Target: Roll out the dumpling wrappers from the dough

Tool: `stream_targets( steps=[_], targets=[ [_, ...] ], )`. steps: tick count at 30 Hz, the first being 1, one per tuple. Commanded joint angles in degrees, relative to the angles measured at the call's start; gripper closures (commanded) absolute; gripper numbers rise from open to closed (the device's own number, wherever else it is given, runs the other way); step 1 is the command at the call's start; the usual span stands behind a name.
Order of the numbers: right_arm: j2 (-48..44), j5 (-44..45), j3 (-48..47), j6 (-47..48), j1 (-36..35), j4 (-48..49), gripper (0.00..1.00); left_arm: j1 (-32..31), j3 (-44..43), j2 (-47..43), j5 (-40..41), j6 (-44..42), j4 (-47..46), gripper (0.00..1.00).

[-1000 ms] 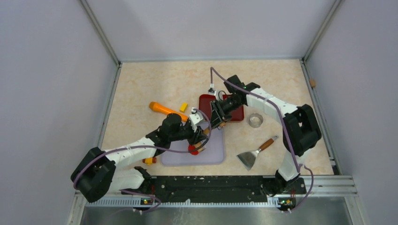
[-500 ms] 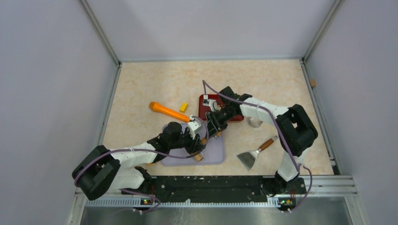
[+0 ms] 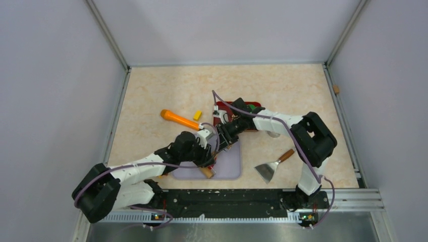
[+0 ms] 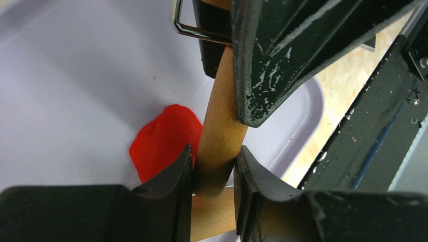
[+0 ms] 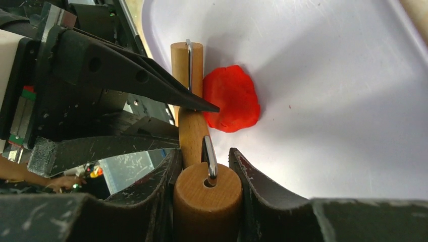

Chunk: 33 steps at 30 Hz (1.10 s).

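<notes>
1. The left end effector point(image 4: 214, 166) is clamped on a wooden rolling pin point(image 4: 222, 126); both its fingers press the wood at the bottom centre of the left wrist view.
2. The right end effector point(image 5: 204, 155) is clamped on the pin's other, thicker end, low in the right wrist view.
3. The dough point(image 5: 231, 98) is a flattened red patch with an uneven outline. It lies on the lilac board point(image 3: 229, 164), right against the pin's side, upper centre in the right wrist view.
4. In the top view, both arms meet over the board at the centre of the bench point(image 3: 151, 96).
5. A scraper point(image 3: 272, 166) lies right of the board, and a red tray point(image 3: 255, 105) sits above it.
</notes>
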<state>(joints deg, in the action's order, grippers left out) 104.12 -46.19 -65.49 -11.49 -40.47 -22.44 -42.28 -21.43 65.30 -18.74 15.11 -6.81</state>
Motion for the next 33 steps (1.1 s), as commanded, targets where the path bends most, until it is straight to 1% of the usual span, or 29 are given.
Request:
stream_targets(
  steps=[1,4,7,10,13,17,24,26,29,33],
  targets=[
    [3.86,9.54,-1.03,2.53,-2.93,-4.41,1.00,3.50,-1.66,-3.93,11.46,13.29,13.11,1.00],
    [4.38,6.67,-6.30,3.03,-2.95,-6.43,1.00,3.51,-3.74,-7.98,10.85,9.92,14.56,1.00],
    [1.75,3.25,-12.46,5.38,-2.55,-10.34,1.00,3.48,-8.20,-10.93,9.94,5.63,14.34,1.00],
    [-1.48,1.20,-16.42,6.49,-0.75,-13.35,1.00,3.52,-11.89,-11.25,6.30,1.67,12.27,1.00],
    [-2.89,1.11,-18.92,8.01,1.39,-17.40,1.00,3.50,-12.48,-10.08,1.08,-0.28,9.18,1.00],
    [-4.25,4.46,-17.23,10.13,1.71,-19.40,1.00,3.47,-10.73,-6.40,-0.97,0.61,4.17,1.00],
    [-1.13,7.85,-13.48,8.43,1.37,-15.81,1.00,3.45,-8.23,-0.07,3.41,3.83,0.16,1.00],
    [0.89,9.99,-13.32,8.87,0.79,-15.18,1.00,3.47,-6.52,1.26,4.54,5.43,-0.83,1.00],
    [3.21,14.85,-13.31,9.45,0.06,-14.99,1.00,3.34,-2.71,4.15,5.52,7.73,-6.68,1.00],
    [4.12,21.46,-13.20,9.52,0.04,-15.32,1.00,3.08,-0.60,11.08,6.91,8.97,-12.83,1.00]
  ],
)
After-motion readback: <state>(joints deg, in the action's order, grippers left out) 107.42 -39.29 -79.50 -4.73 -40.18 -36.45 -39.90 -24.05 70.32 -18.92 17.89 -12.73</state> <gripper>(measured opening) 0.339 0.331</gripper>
